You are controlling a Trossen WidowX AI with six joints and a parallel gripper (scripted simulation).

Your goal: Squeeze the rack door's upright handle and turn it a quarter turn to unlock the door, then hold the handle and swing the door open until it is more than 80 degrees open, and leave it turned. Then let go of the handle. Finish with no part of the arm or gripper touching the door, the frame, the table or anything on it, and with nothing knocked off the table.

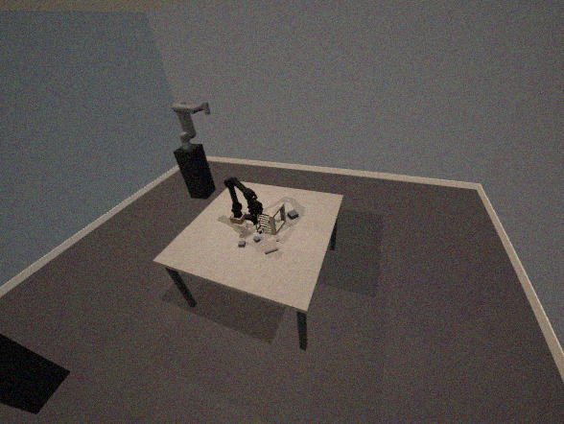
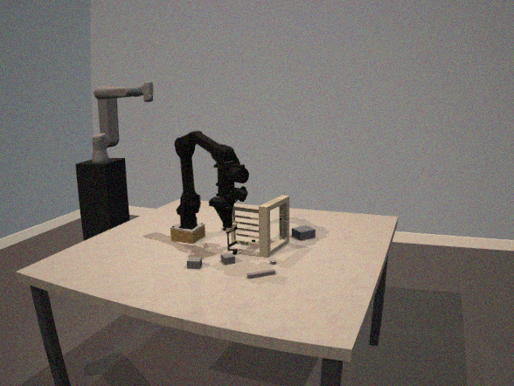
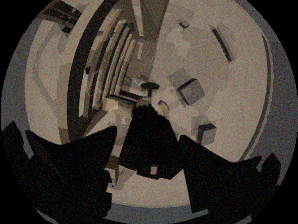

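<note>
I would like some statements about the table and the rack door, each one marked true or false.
1. The rack door stands swung out from its frame. True.
2. The gripper is shut tight. False: its fingers stand apart.
3. The long thin bar lies on top of the frame. False: it lies on the table.
4. The arm's base sits on a brownish block. True.
5. The pale arm in the background stands on a white pedestal. False: the pedestal is black.

A pale second arm tops a black pedestal.
</note>
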